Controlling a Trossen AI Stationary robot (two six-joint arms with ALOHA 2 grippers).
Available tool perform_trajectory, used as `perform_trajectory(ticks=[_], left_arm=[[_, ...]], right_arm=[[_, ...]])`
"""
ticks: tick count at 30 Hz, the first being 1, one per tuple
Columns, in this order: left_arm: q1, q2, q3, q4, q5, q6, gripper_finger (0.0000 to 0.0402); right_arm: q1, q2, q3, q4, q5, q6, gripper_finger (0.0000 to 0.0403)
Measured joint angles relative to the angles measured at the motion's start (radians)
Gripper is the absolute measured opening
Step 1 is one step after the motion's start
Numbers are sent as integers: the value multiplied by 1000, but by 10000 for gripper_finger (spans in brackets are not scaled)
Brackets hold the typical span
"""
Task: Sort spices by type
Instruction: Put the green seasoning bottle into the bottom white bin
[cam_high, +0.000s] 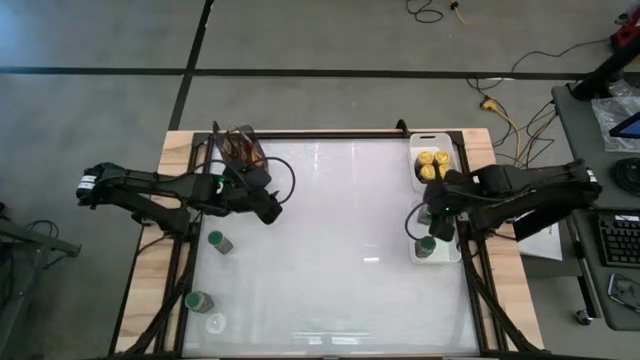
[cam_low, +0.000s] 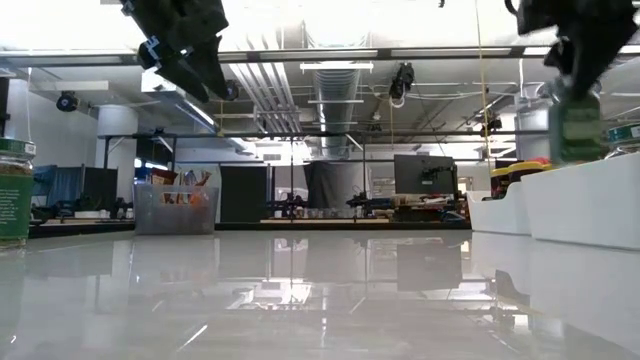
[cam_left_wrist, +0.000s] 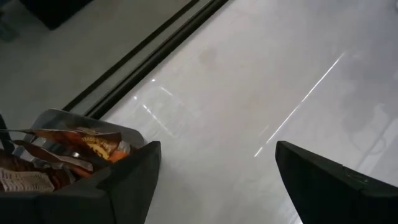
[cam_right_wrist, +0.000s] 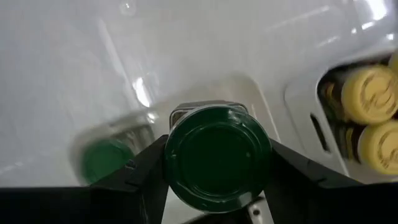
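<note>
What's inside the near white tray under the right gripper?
One green-lidded jar stands in the near tray. The right gripper holds another green-lidded jar above it, covering part of the tray floor.

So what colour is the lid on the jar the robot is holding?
Dark green lid, clearest in the right wrist view.

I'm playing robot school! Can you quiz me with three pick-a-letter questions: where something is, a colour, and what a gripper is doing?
1. Where are the yellow-lidded jars?
A) in a white tray
B) on the floor
C) on a shelf

2. The right gripper holds a jar. Its lid is:
A) red
B) green
C) yellow

3. The left gripper is:
A) shut on a jar
B) open, empty
C) shut on a stick

Answers:
1 A, they sit in the far right tray.
2 B, the wrist view shows green.
3 B, nothing lies between its spread fingers.
</note>
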Motion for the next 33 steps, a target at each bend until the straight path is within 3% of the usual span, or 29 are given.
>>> perform_trajectory(ticks=[3, 8, 33], left_arm=[[0, 0, 0, 3, 0, -1, 300], [0, 0, 0, 11, 1, -18, 300], [0, 0, 0, 16, 4, -47, 300]], right_arm=[[0, -16, -69, 26, -23, -18, 199], [0, 3, -131, 118, -163, -89, 199], [0, 13, -150, 168, -238, -89, 201]])
